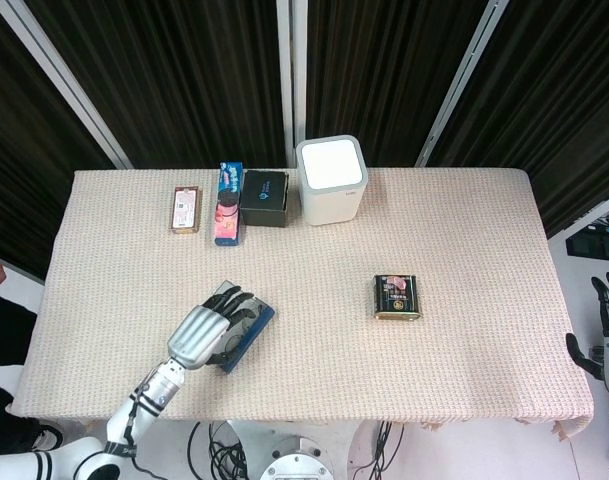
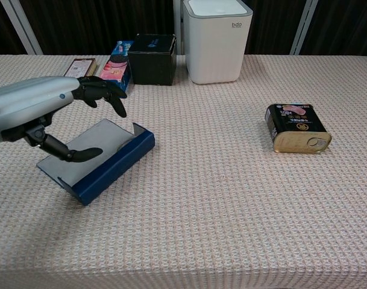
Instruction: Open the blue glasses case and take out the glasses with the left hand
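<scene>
A: Lid's up on the blue glasses case [image 2: 105, 162] at the table's seven o'clock!
B: Left hand [image 2: 47, 114] hovers over it, fingers spread, empty. I'd say glasses not out yet.

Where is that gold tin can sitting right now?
In both views the gold tin can lies right of centre on the table, alone, in front of the white bin.

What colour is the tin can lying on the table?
The tin can is mostly black with a gold end and a pink picture; the chest view shows it best.
</scene>
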Available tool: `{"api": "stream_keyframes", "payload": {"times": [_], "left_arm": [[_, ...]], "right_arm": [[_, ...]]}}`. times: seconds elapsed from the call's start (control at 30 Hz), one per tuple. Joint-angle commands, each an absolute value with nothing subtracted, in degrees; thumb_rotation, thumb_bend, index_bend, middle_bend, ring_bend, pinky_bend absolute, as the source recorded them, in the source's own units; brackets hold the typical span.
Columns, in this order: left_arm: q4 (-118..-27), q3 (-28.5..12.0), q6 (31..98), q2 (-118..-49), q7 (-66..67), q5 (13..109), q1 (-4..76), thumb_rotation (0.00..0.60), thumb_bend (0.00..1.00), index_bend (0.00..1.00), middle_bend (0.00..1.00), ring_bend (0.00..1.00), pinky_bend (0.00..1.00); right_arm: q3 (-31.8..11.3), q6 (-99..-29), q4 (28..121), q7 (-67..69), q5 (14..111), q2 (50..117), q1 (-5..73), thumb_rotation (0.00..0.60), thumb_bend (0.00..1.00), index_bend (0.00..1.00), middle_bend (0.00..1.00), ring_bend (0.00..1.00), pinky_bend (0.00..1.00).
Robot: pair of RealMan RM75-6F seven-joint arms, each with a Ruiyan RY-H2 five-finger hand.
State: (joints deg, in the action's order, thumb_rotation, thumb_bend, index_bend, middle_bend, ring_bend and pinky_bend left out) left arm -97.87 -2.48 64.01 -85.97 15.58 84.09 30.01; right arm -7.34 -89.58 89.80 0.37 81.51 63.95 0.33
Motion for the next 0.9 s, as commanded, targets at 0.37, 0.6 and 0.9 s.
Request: {"api": "stream_keyframes", "payload": {"times": [0.37, 0.6, 0.9], "left_arm": [[-95.9, -6.5, 53.7, -89.8, 21.1, 71.5, 37.0, 0.6, 0.4, 0.39, 0.0, 0.0, 0.04], [-95.0, -6.6, 54.0, -91.0, 21.3, 71.7, 38.1, 0.6, 0.42, 0.37, 0.0, 0.0, 0.04], [-93.0, -7.0, 53.7, -92.0, 22.4, 68.8, 39.3, 0.6, 0.47, 0.37, 0.0, 0.0, 0.04]], "right_arm": [[-7.5, -88.9, 89.2, 0.9, 80.7, 63.9, 0.4, 0.6, 0.28, 0.0, 0.0, 0.0, 0.0], [-7.5, -88.5, 88.8, 1.3, 80.5, 64.0, 0.5, 0.6, 0.28, 0.0, 0.0, 0.0, 0.0], [-7.5, -88.5, 88.7, 1.4, 80.6, 64.1, 0.5, 0.6, 0.28, 0.0, 0.0, 0.0, 0.0]]}}
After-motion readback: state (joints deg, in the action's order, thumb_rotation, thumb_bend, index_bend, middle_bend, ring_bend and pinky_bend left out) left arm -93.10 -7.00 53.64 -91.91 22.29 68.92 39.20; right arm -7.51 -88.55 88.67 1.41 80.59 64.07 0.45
